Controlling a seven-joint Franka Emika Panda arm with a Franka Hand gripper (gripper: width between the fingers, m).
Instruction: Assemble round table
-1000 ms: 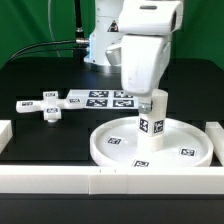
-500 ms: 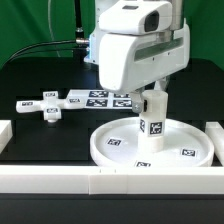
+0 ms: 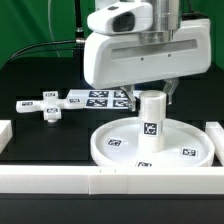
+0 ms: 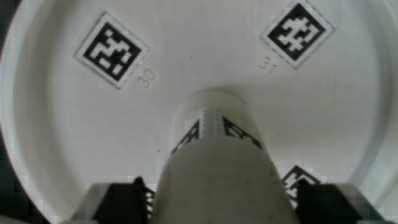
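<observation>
Wrist view: my tool (image 4: 210, 198) straddles the upright leg (image 4: 210, 140) at disc (image 4: 63, 140) centre; clamped or not, I cannot tell; foot (image 3: 48, 107) out of view.

The leg (image 4: 214, 150) stands on the tagged disc (image 4: 71, 130).

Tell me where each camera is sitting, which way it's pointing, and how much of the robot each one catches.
Exterior view: off the arm, low in front of the table, facing the green backdrop; sees the round disc, upright leg, cross-shaped foot and marker board; the arm's white wrist housing fills the top.
Wrist view: on the wrist, looking down along the leg onto the disc; only the gripper shows, as dark fingertips flanking the leg.
Shared: disc and leg.
</observation>
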